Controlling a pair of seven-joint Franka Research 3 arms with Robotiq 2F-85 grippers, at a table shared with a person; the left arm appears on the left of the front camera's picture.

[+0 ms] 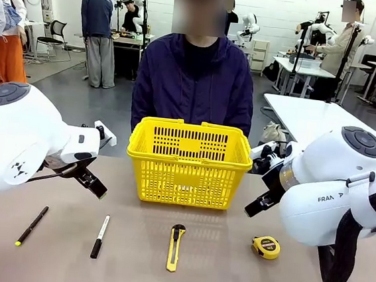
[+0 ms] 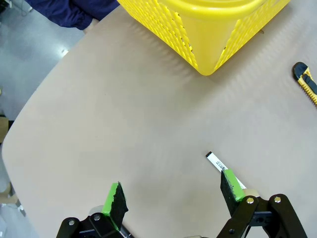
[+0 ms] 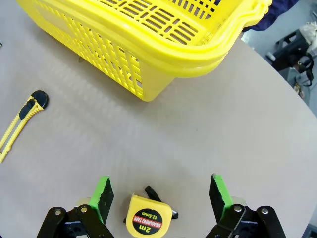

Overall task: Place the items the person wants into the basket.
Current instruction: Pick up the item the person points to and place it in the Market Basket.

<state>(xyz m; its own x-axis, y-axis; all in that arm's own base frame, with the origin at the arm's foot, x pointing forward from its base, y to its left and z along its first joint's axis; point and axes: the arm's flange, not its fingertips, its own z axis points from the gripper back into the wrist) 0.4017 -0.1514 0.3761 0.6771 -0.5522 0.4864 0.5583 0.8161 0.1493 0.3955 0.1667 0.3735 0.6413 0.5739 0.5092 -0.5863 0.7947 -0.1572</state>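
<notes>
The yellow basket (image 1: 189, 161) stands at the table's middle, in front of the person (image 1: 194, 81) in a dark jacket. Along the near edge lie a thin black pen with a yellow tip (image 1: 31, 226), a white marker with a black cap (image 1: 99, 236) and a round yellow-and-black tape measure (image 1: 266, 246). My left gripper (image 1: 94, 184) hovers open left of the basket; in the left wrist view (image 2: 173, 196) the marker's end (image 2: 217, 162) shows beside one pad. My right gripper (image 3: 161, 196) hangs open above the tape measure (image 3: 147, 218), which lies between its fingers, untouched.
A yellow utility knife (image 1: 175, 246) lies between the marker and the tape measure, also seen at the edge of the wrist views (image 3: 22, 121). The basket's corner (image 2: 208, 29) stands ahead of the left gripper. Bare brown tabletop (image 1: 56, 195) lies either side of the basket.
</notes>
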